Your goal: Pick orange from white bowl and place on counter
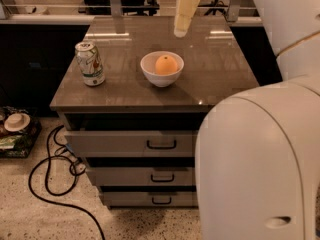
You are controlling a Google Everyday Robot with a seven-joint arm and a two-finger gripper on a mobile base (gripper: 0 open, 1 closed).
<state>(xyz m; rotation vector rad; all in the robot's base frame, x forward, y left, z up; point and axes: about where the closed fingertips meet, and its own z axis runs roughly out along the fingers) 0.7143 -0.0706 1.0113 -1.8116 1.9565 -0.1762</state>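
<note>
orange (166, 64) noted inside bowl (161, 77), mid-counter (225, 69). gripper (180, 30) seen raised over far side, beyond and slightly right of fruit; its state cannot be told. nearer, leftward descent judged needed.

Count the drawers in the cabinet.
3, stacked under the counter: top drawer, middle drawer, bottom drawer. The robot's body hides their right ends. The gripper hangs over the counter's far side, beyond the bowl.
</note>
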